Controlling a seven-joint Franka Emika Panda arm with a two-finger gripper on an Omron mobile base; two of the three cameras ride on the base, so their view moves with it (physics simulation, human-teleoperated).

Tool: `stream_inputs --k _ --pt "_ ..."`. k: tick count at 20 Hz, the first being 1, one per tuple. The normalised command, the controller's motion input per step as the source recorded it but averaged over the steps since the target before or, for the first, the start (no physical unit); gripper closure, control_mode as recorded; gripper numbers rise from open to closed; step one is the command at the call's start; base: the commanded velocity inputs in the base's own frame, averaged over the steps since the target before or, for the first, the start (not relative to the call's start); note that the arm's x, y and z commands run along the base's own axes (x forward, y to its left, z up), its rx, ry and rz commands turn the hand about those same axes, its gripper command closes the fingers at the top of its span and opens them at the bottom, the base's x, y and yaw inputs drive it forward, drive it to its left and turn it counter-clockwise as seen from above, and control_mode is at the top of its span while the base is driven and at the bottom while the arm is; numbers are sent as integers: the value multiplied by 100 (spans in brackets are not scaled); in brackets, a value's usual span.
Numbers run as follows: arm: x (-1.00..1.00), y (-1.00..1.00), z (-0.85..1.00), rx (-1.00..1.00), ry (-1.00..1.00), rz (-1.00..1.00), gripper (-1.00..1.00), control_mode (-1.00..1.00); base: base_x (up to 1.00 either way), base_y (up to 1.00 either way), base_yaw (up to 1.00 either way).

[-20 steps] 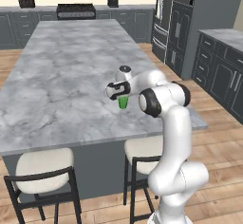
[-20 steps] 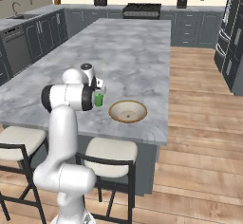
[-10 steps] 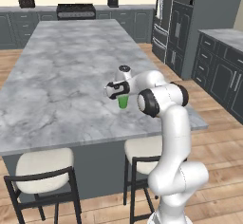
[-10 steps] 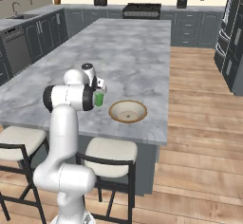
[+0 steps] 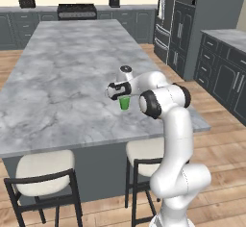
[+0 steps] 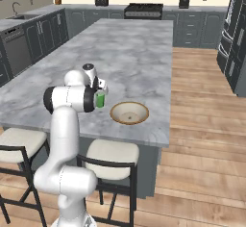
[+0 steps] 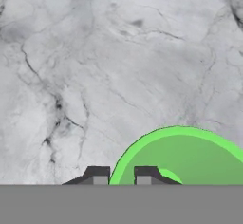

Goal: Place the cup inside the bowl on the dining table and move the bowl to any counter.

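Observation:
The bright green cup [image 5: 124, 104] stands upright on the grey marble dining table [image 5: 62, 77], near its front right part. My gripper [image 5: 122, 96] comes down onto it from above. In the hand view the two fingertips [image 7: 97, 175] stand close together with the cup's [image 7: 190, 156] rim wall between them, so the gripper [image 7: 121, 176] is shut on the cup. In the right base view the cup [image 6: 100, 100] sits under the gripper [image 6: 99, 94], and the tan bowl [image 6: 129, 113] lies empty just to its right on the table [image 6: 134, 53].
Two cream-seated stools [image 5: 45, 170] stand at the table's near edge. Wall counters run along the right [image 5: 226, 36] and the left [image 6: 29, 17]. A stove [image 5: 77, 9] sits at the far wall, with a dark fridge unit [image 5: 185, 14] at the right.
The arm and the cup stand where they were. The fingers have drawn in onto the cup's rim.

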Motion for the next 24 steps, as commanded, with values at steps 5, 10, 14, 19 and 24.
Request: stream_inputs --k 5,10,14,19,24 --pt "0 0 4 0 0 1 100 -100 0 0 0" --pt "0 1 39 0 -1 5 100 -100 0 0 0" --pt "-28 1 37 0 0 4 100 -100 0 0 0" --pt "-62 0 32 0 0 3 100 -100 0 0 0" --pt "-57 -4 20 0 0 1 100 -100 0 0 0"
